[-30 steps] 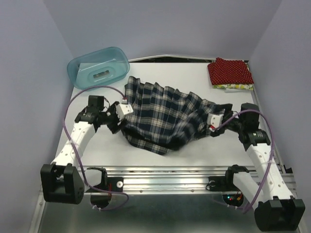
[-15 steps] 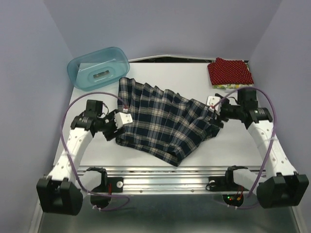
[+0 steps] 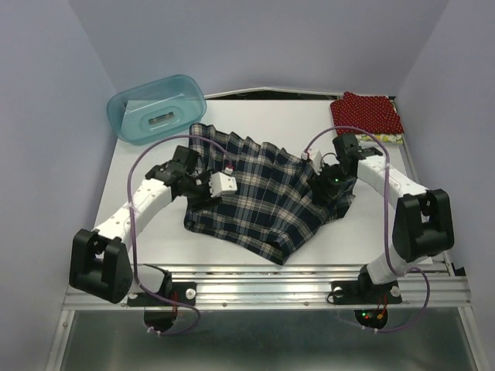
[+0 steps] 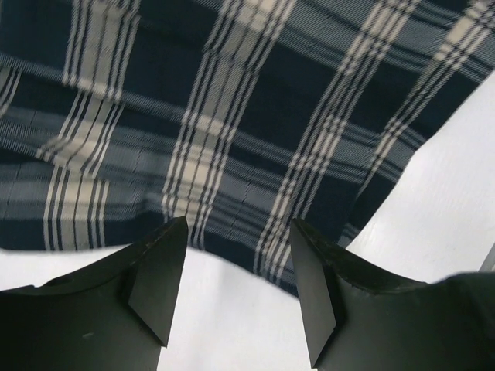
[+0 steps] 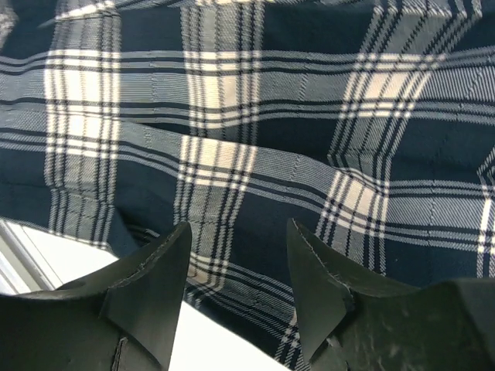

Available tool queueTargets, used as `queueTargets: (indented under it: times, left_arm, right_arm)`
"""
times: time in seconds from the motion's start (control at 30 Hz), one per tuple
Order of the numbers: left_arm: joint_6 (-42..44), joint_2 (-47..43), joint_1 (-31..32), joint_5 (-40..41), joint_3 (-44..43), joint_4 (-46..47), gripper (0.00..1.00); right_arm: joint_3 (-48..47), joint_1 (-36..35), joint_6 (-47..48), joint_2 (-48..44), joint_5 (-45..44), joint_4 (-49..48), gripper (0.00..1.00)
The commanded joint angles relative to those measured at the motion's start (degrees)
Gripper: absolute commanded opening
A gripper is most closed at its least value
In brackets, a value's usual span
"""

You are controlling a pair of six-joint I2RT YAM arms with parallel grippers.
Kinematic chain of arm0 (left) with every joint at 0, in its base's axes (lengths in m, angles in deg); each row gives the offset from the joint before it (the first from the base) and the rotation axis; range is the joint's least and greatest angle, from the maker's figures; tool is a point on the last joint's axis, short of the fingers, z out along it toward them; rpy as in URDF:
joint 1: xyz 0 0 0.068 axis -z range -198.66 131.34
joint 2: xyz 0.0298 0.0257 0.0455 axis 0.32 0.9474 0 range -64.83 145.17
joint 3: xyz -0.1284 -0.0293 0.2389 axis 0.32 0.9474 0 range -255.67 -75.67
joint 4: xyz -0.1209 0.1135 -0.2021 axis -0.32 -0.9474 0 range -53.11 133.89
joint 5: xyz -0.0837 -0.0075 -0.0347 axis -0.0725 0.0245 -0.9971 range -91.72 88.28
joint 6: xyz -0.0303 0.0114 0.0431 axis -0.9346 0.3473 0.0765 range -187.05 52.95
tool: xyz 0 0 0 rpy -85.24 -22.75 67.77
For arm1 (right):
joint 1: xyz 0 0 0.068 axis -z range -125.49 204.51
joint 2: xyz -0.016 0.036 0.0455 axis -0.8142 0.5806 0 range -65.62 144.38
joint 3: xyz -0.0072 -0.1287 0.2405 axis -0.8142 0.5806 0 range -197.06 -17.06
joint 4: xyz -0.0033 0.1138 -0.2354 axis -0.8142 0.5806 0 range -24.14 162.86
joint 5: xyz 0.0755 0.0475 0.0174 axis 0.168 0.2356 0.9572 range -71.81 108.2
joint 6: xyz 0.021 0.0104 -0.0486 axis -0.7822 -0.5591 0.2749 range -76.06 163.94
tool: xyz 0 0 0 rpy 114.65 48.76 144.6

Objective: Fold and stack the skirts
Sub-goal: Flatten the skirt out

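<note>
- Two wrist views alone show left gripper and right gripper spread, empty, above the plaid skirt.
- Overhead alone shows red skirt, tub.

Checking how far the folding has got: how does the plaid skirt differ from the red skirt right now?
The plaid skirt lies spread out mid-table, rumpled; the red skirt sits folded small in the far right corner. The plaid skirt lies on the bare table; the red skirt tops a yellowish garment. Both are patterned cloth.
</note>
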Motion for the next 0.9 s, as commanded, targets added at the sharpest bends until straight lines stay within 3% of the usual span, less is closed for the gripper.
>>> queueTargets:
  times: [0.0, 0.13, 0.2, 0.3, 0.37, 0.67, 0.87]
  left_arm:
    - [-1.0, -5.2, 10.7, 8.5, 5.2, 4.7, 0.68]
    - [1.9, -4.6, 14.8, 12.8, 8.7, 6.4, 0.68]
    - [3.8, -4.8, 14.6, 13.3, 10.5, 6.6, 0.69]
    - [5.7, -5.5, 14.6, 15.2, 13.6, 9.7, 0.70]
    - [5.3, -4.4, 14.4, 15.9, 13.6, 10.0, 0.70]
    - [-2.0, 1.1, 11.7, 13.3, 11.4, 13.0, 0.70]
    - [-9.1, 7.1, 6.8, 8.3, 5.0, 14.2, 0.66]
  right_arm:
    - [-2.3, 0.0, -3.3, -1.7, -1.4, -2.5, 0.58]
    - [-4.9, -2.1, -3.1, -7.3, 3.1, 1.7, 0.59]
    - [-4.8, -7.4, -3.4, -10.3, 2.8, 4.3, 0.58]
    - [0.6, -14.3, -6.3, -11.9, -2.9, 0.6, 0.58]
    - [5.6, -14.4, -7.5, -11.4, -8.1, -2.5, 0.57]
    - [10.4, -14.4, -4.2, 0.3, -24.4, -16.4, 0.54]
    - [2.7, -10.6, 0.1, 12.4, -29.3, -26.1, 0.52]
